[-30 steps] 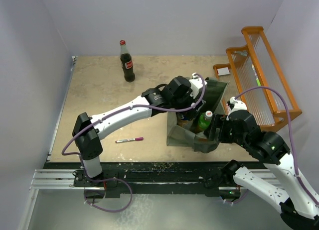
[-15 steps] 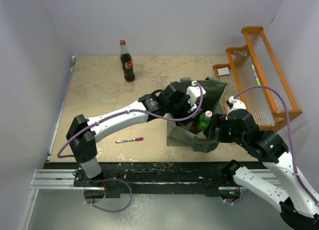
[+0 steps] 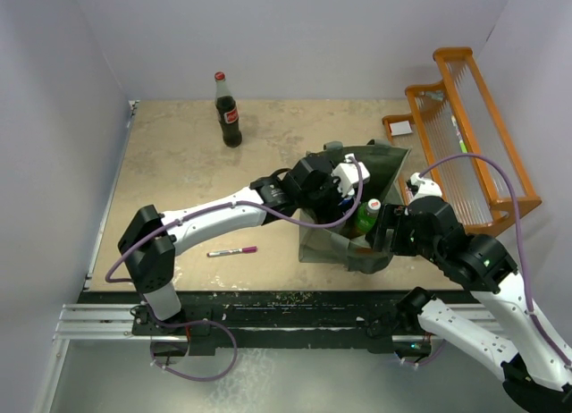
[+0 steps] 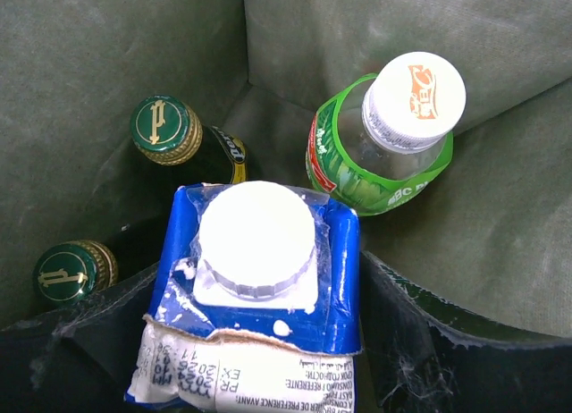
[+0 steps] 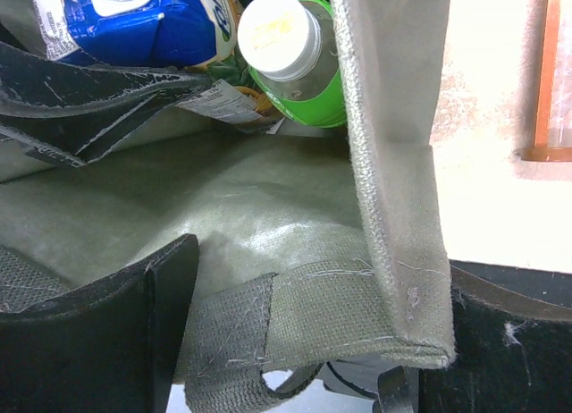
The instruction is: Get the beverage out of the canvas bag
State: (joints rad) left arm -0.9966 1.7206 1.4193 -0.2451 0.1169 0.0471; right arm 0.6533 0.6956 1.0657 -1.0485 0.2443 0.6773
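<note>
Two white-shelled arms out there, left arm (image 3: 210, 214) and right arm (image 3: 500, 292), each broken up by chunky black joints; a purple cable (image 3: 516, 198) loops loosely behind the fingers, a green light (image 3: 488, 263) glows, right fingers (image 5: 98, 319) scuffed matte black

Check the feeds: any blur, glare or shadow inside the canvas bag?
Left wrist: blue carton and green-labelled bottle sharp, the green-capped bottles shadowed. Right wrist: canvas bag fabric sharp, table washed out. Top external: evenly lit, bag interior dim.
</note>
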